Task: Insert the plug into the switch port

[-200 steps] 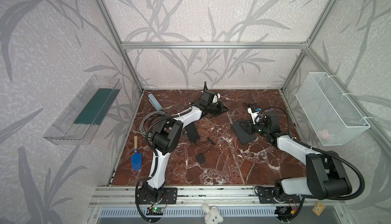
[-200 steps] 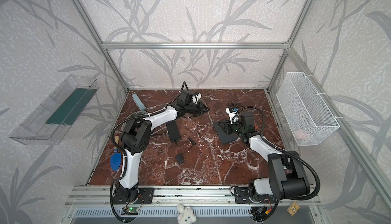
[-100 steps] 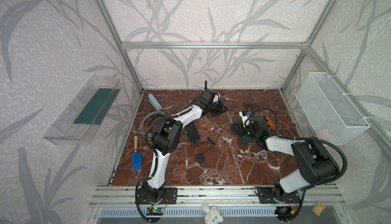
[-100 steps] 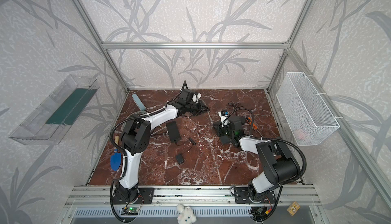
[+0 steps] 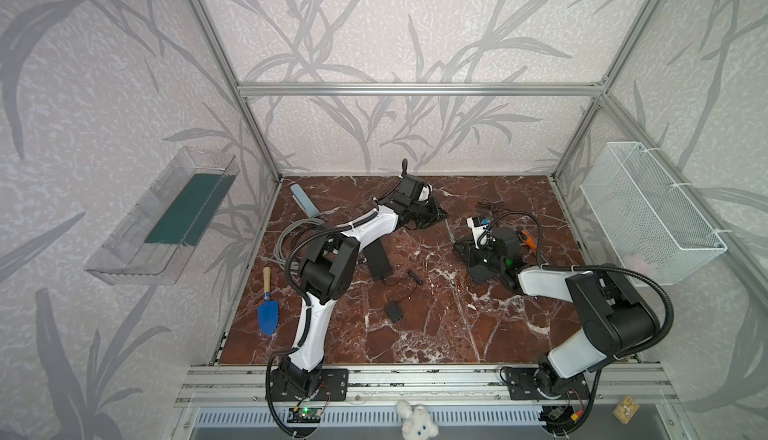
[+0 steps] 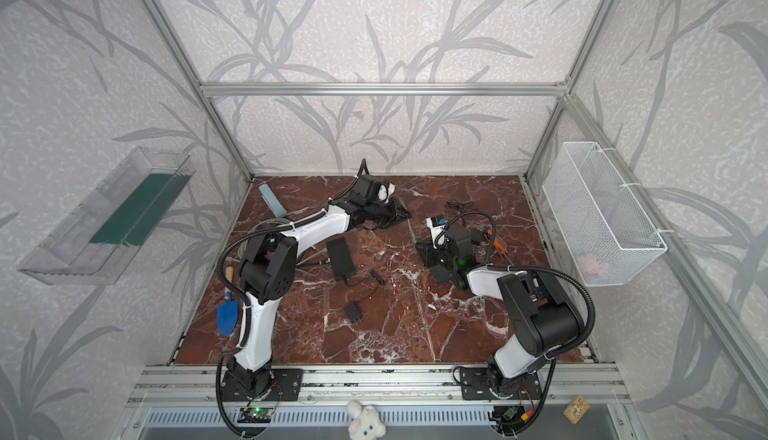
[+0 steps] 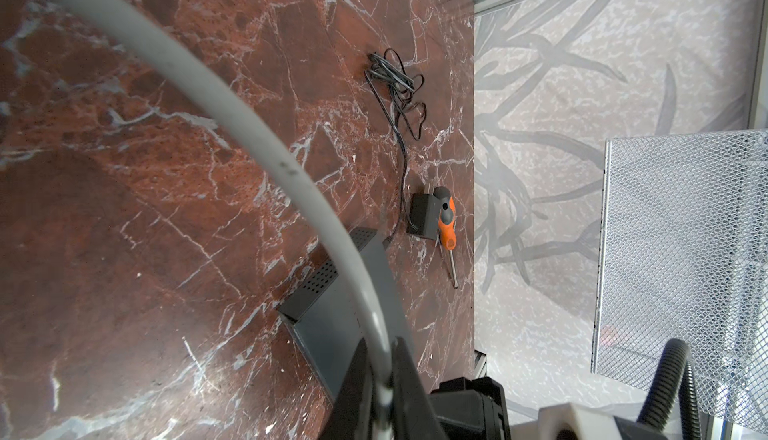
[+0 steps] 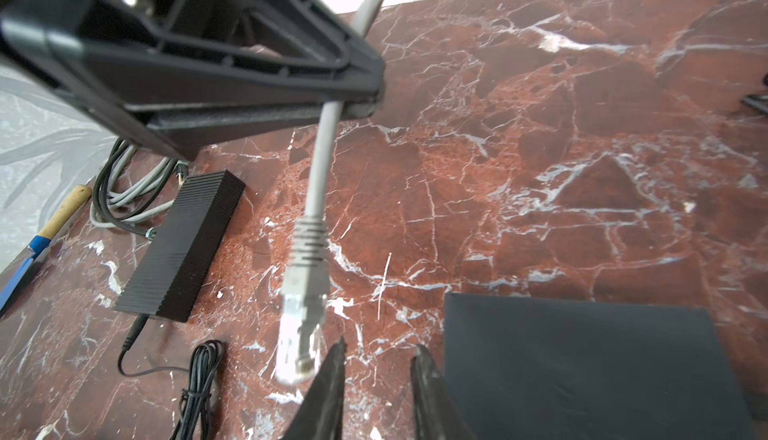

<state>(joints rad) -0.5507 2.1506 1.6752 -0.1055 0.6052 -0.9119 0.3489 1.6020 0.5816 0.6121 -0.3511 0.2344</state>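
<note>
Red marble counter (image 5: 436, 334): nearest, the right claw (image 8: 378, 359) stands released, its fingertips apart with nothing between them. The black switch (image 5: 480, 272) lies just beside it, at 3 o'clock from the counter's middle in both top views. The clear plug (image 8: 301, 325) dangles just beside one fingertip, clear of the switch. Farther off, at 11 o'clock from the switch, the left claw (image 8: 361, 107) is clenched on the grey cable (image 8: 322, 159).
</note>
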